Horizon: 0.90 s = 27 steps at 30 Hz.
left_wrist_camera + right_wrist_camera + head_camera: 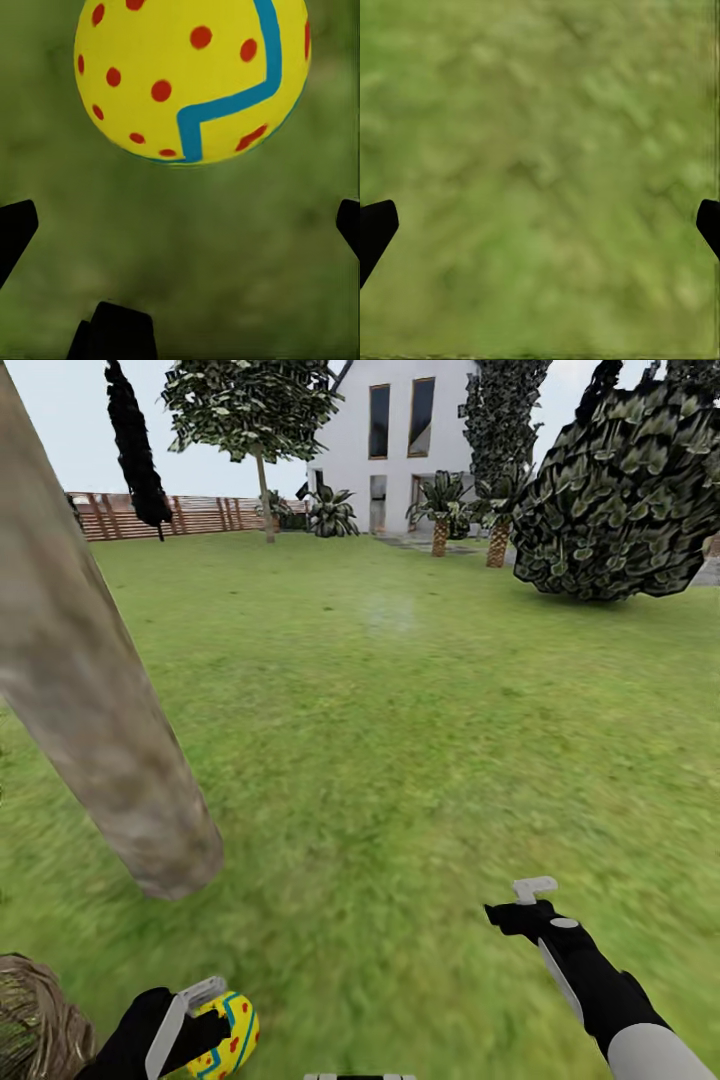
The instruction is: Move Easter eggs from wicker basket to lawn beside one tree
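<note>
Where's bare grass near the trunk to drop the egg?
Bare lawn runs from the trunk rightward to the right gripper. Crowded only at lower left: basket beside the left gripper and egg.

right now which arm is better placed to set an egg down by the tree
Left. Its end effector already has a yellow egg at its fingers, near the trunk. The right end effector hangs over bare lawn, farther from the trunk.

Flat, shadowless daylight; smeared, blurry lawn point(420, 760) texture throughout.
</note>
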Motion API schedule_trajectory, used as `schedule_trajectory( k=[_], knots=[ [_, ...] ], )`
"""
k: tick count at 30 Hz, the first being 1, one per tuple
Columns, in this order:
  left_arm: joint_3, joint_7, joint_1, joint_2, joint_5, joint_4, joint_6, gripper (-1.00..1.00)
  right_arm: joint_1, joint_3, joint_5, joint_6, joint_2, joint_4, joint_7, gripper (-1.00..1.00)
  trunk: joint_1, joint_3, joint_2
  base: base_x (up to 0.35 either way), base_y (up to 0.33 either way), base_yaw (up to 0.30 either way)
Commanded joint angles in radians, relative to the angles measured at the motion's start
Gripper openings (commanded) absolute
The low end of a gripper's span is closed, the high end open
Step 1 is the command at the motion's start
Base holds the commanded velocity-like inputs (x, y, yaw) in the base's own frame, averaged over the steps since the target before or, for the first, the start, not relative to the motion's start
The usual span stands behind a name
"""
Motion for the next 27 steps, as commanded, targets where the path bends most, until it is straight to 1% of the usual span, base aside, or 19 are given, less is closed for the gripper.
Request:
schedule_trajectory(
  k=[1, 17, 24, 27],
  knots=[
    [0.001, 0.009, 0.0, 0.0, 0.011, -0.002, 0.005, 1.0, 0.0, 0.002, 0.003, 0.005, -0.001, -0.001, 0.002, 1.0, -0.001, 0.003, 0.0, -0.292, -0.197, 0.005],
    [0.0, 0.009, 0.0, -0.001, 0.009, -0.002, 0.005, 1.0, -0.001, 0.001, 0.001, 0.005, -0.001, -0.001, 0.002, 1.0, -0.008, 0.065, 0.004, -0.297, -0.201, 0.001],
    [0.0, 0.011, 0.0, -0.002, 0.009, -0.002, 0.003, 1.0, 0.0, 0.002, 0.001, 0.005, -0.001, -0.001, 0.002, 1.0, -0.011, 0.092, 0.005, -0.329, -0.033, 0.0],
    [0.0, 0.013, 0.0, -0.002, 0.009, -0.001, -0.014, 1.0, -0.001, 0.001, 0.001, 0.005, -0.001, -0.001, 0.002, 1.0, -0.013, 0.104, 0.006, -0.336, -0.002, 0.0]
  ],
)
